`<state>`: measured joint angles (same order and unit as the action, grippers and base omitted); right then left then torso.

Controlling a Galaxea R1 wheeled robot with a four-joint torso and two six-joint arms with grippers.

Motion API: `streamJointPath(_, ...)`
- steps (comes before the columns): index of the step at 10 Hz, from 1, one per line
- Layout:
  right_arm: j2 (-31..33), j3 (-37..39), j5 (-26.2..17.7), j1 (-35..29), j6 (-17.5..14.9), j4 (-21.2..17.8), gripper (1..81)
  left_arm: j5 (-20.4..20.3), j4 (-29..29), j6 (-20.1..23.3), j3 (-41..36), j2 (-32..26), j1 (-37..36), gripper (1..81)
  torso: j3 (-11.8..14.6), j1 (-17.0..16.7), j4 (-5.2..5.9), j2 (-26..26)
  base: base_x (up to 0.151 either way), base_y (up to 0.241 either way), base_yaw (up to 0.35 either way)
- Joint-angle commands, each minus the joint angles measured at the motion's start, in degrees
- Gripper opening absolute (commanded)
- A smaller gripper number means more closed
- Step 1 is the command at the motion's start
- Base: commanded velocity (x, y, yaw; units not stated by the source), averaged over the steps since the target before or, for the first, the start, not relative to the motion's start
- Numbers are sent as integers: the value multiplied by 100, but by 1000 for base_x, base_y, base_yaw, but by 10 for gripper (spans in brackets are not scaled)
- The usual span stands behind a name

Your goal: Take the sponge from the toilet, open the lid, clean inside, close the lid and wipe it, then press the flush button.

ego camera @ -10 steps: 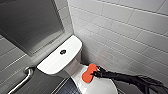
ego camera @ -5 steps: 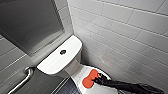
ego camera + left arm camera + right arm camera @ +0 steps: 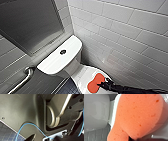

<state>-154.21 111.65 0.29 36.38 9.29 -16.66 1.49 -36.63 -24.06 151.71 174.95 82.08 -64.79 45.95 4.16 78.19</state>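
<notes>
The white toilet stands in a corner, its cistern top carrying the dark round flush button. The lid is down. On it lies the orange-red sponge, flat side against the white surface. My right gripper reaches in from the lower right and is shut on the sponge's near edge. Seen from the right wrist, the sponge looms large, with white ceramic beside it. The left wrist camera looks at my own dark body and a blue cable.
A white tiled wall runs close along the toilet's right side. A grey metal panel hangs behind the cistern, and a metal grab bar runs below it at the left. Dark tiled floor lies beside the bowl.
The right gripper has slid the sponge across the lid, away from the cistern and toward the front of the toilet. The camera and toilet have stayed put.
</notes>
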Motion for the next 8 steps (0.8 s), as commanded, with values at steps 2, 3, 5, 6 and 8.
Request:
streamJointPath(2,1143,-1138,365,251,12,-12,10,423,-11,16,-10,-3,173,811,0,0,0,0,0,0,0)
streamJointPath(3,1241,-1156,559,471,12,23,10,431,-11,24,-10,-12,173,811,0,0,0,0,0,0,0)
streamJointPath(5,1487,-1269,866,902,3,32,10,431,-19,25,-10,-12,173,811,0,0,0,0,0,0,0)
streamJointPath(6,1662,-1393,1121,1130,-6,32,10,431,-19,25,-10,-29,173,811,0,0,0,0,0,0,0)
streamJointPath(8,2224,-1919,1482,1447,-15,40,10,431,-19,25,-10,-12,173,811,0,0,0,0,0,0,0)
